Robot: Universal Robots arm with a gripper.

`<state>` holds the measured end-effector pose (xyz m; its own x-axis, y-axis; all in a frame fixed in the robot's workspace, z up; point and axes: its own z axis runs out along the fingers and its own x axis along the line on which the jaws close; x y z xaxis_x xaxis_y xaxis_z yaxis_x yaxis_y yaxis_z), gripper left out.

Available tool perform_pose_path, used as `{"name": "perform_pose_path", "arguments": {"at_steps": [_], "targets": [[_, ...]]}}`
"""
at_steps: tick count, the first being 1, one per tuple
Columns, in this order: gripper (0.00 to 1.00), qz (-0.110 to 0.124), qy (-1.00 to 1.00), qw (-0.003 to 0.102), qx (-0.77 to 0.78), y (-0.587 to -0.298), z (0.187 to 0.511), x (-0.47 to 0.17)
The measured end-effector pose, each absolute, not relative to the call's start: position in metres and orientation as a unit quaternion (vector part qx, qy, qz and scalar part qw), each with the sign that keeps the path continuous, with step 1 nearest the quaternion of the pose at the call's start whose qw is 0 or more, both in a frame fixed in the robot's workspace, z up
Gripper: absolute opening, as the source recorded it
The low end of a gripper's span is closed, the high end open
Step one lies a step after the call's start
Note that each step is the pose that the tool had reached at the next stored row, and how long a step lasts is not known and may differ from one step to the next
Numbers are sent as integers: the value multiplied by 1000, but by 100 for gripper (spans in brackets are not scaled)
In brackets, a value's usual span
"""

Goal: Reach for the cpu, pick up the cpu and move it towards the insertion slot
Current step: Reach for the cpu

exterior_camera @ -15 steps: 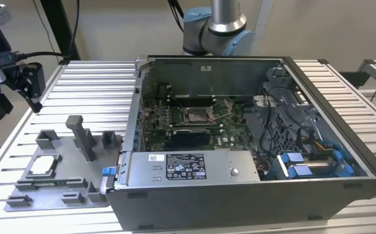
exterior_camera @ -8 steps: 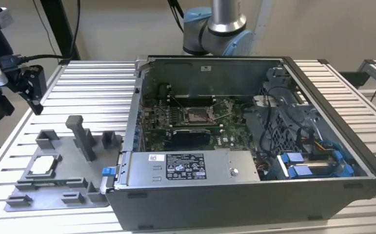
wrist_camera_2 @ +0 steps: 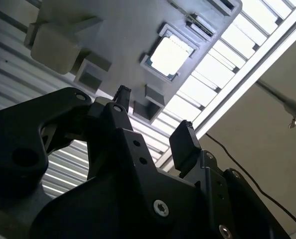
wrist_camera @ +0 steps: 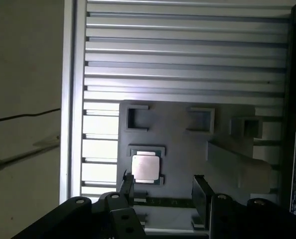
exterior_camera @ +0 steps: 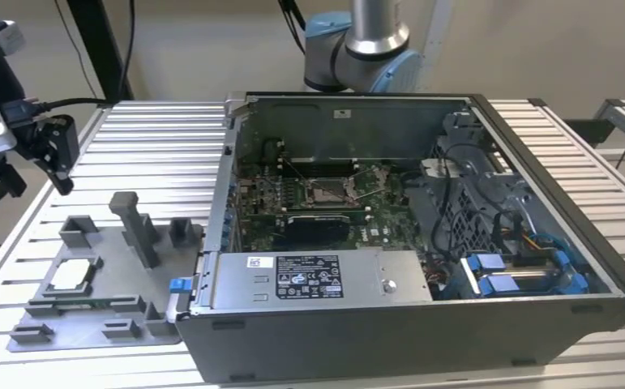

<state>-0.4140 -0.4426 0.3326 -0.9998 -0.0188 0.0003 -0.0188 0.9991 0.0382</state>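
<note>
The cpu [exterior_camera: 69,276] lies flat in a recess of the grey tray [exterior_camera: 107,312] at the exterior view's left, pale top facing up. My gripper [exterior_camera: 59,166] hangs above and behind the tray, well clear of the chip. In both wrist views the black fingers stand apart with nothing between them: gripper [wrist_camera: 163,191] open, well clear of the cpu [wrist_camera: 144,167] and higher than it. The insertion slot [exterior_camera: 325,192] sits on the green motherboard inside the open case, its wire lever beside it.
The open computer case [exterior_camera: 399,316] takes up the middle and right of the ribbed table [exterior_camera: 160,138]. Upright grey blocks [exterior_camera: 137,231] rise from the tray near the chip. The arm's base [exterior_camera: 356,44] stands behind the case. Cables hang at the far left.
</note>
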Motion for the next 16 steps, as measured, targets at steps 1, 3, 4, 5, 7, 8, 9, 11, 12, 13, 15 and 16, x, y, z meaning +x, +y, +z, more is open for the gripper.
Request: {"name": "perform_pose_path", "arguments": {"at_steps": [1, 3, 4, 5, 7, 8, 9, 11, 12, 13, 15, 16], "targets": [[100, -19, -1000, 0, 9, -443, 332, -414], [100, -19, -1000, 0, 9, -443, 330, -414], [100, -19, -1000, 0, 9, -443, 330, -414], [100, -19, -1000, 0, 9, -443, 330, -414], [100, -19, -1000, 0, 9, -443, 329, -414], [100, -19, -1000, 0, 9, -442, 329, -414], [100, -19, -1000, 0, 9, -442, 329, -414], [100, -19, -1000, 0, 9, -442, 329, -414], [100, -19, -1000, 0, 9, -442, 329, -414], [100, -19, -1000, 0, 9, -442, 328, -414], [100, -19, -1000, 0, 9, -443, 327, -414], [100, -19, -1000, 0, 9, -442, 327, -414]]}}
